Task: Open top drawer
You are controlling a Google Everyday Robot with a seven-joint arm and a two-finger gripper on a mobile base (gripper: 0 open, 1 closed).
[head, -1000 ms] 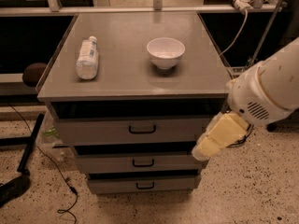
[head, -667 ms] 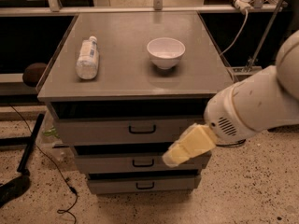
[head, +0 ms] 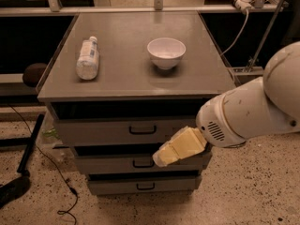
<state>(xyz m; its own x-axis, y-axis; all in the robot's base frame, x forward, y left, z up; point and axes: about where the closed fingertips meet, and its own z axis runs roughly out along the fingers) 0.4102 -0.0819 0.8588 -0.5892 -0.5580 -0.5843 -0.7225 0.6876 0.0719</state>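
Under the worktop point(head: 65, 95), the top drawer point(head: 93, 132) sits closed. Its front faces 6 o'clock and its long axis runs from 9 to 3 o'clock. Its handle point(head: 142, 130) lies along that same line at mid-front. The tool point(head: 161, 157) hovers at 5 o'clock from the handle, apart from it, before the middle drawer point(head: 108, 165). I cannot tell whether it is wide or narrow. This looks like the approach step. Next it should move toward 9 o'clock, take the middle drawer's handle, then pull toward 6 o'clock.

Three drawers: one top drawer point(head: 93, 132), one middle drawer point(head: 103, 164), one bottom drawer point(head: 112, 185). Three handles point(head: 142, 130). One bottle point(head: 87, 57), one bowl point(head: 166, 52). One gripper point(head: 161, 158), lower centre of frame, over the middle drawer.
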